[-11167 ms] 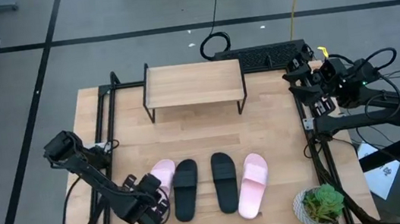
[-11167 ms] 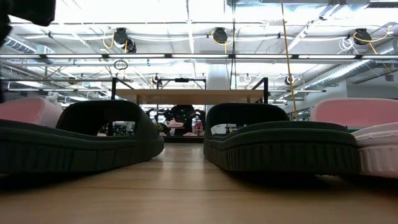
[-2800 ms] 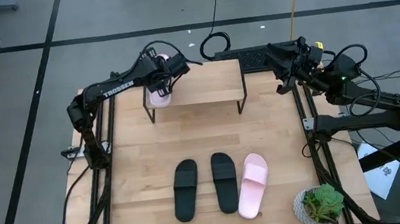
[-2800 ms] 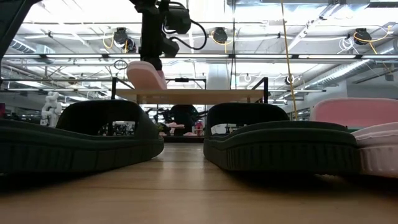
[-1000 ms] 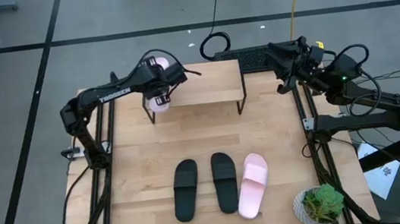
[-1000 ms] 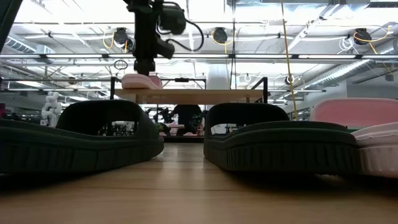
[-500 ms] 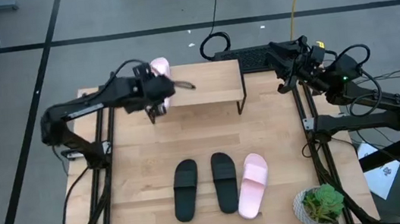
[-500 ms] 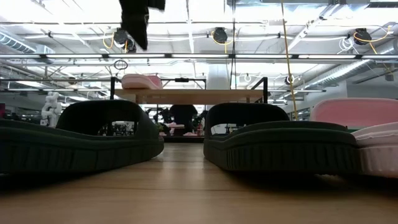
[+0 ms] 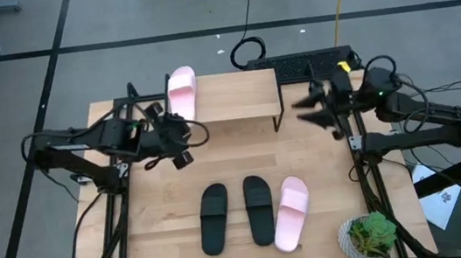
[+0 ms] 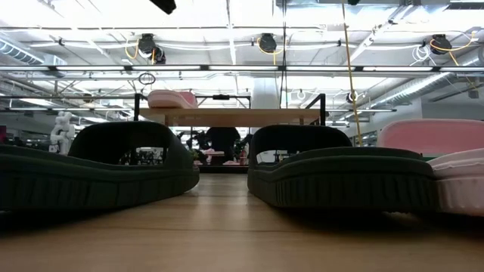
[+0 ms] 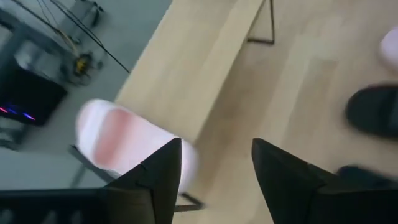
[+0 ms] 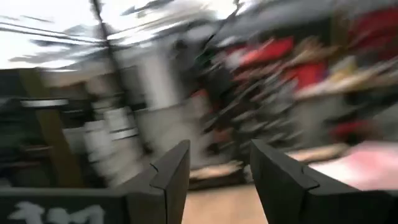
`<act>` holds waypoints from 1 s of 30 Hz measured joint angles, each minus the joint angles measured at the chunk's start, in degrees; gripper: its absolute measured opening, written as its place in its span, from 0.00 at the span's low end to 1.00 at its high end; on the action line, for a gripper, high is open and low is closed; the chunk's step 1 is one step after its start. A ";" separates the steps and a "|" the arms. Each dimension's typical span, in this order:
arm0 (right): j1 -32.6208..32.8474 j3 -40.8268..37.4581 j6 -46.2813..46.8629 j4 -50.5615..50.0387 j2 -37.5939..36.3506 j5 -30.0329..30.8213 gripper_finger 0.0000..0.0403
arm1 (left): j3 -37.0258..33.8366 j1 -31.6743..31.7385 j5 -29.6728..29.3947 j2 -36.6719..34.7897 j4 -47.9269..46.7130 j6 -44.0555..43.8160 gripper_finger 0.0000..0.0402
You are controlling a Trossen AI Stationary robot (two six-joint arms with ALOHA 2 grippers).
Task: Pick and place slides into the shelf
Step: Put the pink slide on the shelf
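One pink slide (image 9: 181, 91) lies sole-down on the left end of the shelf (image 9: 235, 95), its far end reaching just past the board's far edge; the low view shows this pink slide (image 10: 172, 98) on the shelf (image 10: 242, 116). Two black slides (image 9: 215, 219) (image 9: 259, 208) and a second pink slide (image 9: 291, 213) lie in a row on the tabletop near its near edge. My left gripper (image 9: 181, 145) is open and hangs over the table just near of the shelf's left end. My right gripper (image 9: 306, 111) is open, in the air right of the shelf.
A black keyboard (image 9: 302, 65) lies beyond the shelf's right end. A small potted plant (image 9: 370, 235) stands at the table's near right corner. Bare tabletop (image 9: 242, 154) stretches between the shelf and the row of slides.
My left gripper has let go of the pink slide, risen and drawn back from the shelf toward the near-left; the slide stays flat on the shelf's left end. My right gripper has swung from the table's far right corner in over the table, toward the shelf's right end.
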 joint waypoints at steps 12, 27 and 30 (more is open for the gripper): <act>15.85 0.00 16.15 -14.67 0.54 -7.19 0.38 | 0.03 -5.79 3.65 1.75 2.10 -16.31 0.50; 25.37 0.00 19.69 -36.40 13.01 -2.62 0.39 | -0.08 -9.84 6.14 4.77 4.68 -19.24 0.50; 25.34 0.00 19.74 -36.34 15.64 -2.63 0.38 | 0.04 -10.08 7.35 5.50 4.72 -19.24 0.49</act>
